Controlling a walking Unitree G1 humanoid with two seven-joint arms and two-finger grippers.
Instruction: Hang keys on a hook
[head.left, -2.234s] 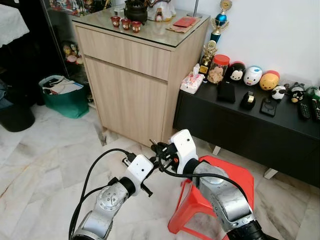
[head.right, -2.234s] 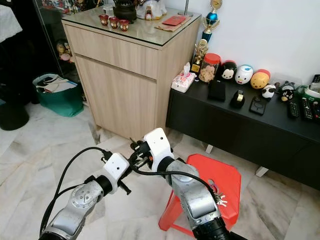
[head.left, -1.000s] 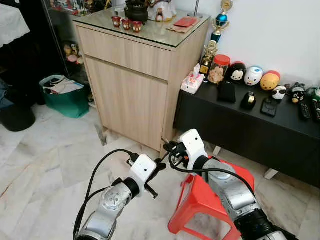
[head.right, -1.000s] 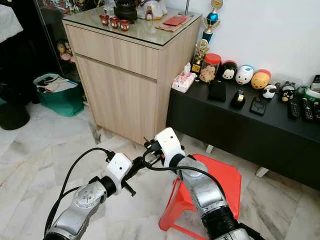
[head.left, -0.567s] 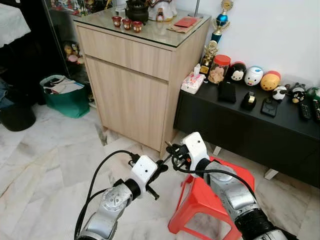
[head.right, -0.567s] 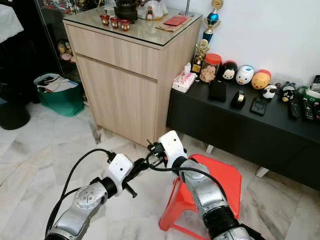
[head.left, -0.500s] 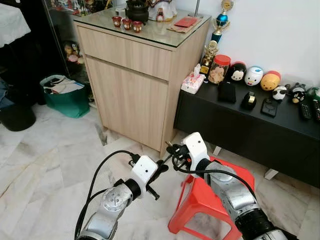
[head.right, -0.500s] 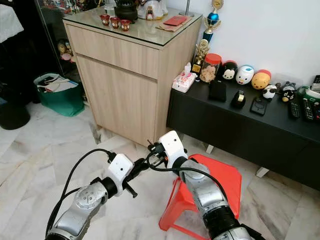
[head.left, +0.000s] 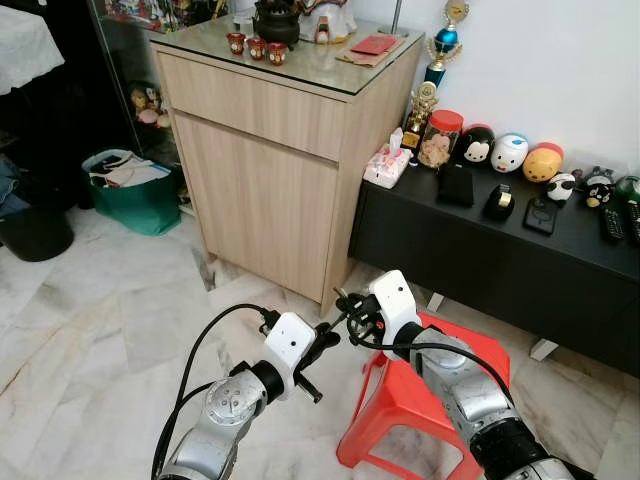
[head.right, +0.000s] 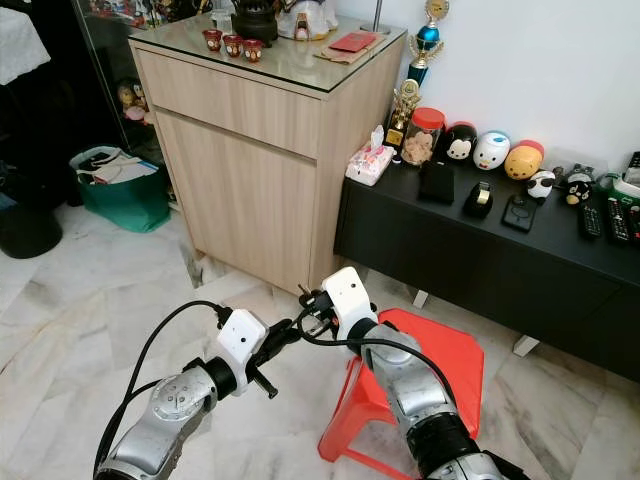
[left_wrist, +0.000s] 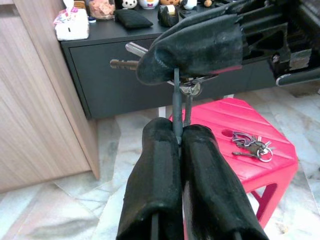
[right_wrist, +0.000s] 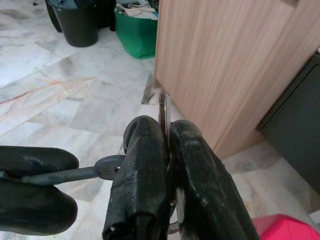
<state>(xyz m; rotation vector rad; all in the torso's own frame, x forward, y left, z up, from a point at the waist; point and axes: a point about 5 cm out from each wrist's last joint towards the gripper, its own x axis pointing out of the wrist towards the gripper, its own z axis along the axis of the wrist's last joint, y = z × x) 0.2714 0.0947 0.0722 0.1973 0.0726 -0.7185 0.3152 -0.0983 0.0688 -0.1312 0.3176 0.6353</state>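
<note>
My two grippers meet above the floor, just left of a red stool (head.left: 440, 390). The left gripper (left_wrist: 180, 132) is shut on a thin grey key (right_wrist: 75, 175) with a round head, which points at the right gripper. The right gripper (right_wrist: 167, 130) is shut on a small key bunch (left_wrist: 191, 89); two key blades stick out past its fingertips. In the eye views the left gripper (head.left: 325, 340) sits just below and left of the right gripper (head.left: 345, 305). A second bunch of keys (left_wrist: 252, 146) lies on the stool seat.
A wooden cabinet (head.left: 270, 170) stands ahead, with a low black sideboard (head.left: 500, 250) of toys and trophies to its right. A green bag (head.left: 125, 190) and a black bin (head.left: 35, 235) sit at the left. Marble floor (head.left: 100, 330) is open to the left.
Both grippers have shifted a little to the right, the right one drawing slightly away from the left and lower. The right arm now reaches further over the stool. Both stay shut.
</note>
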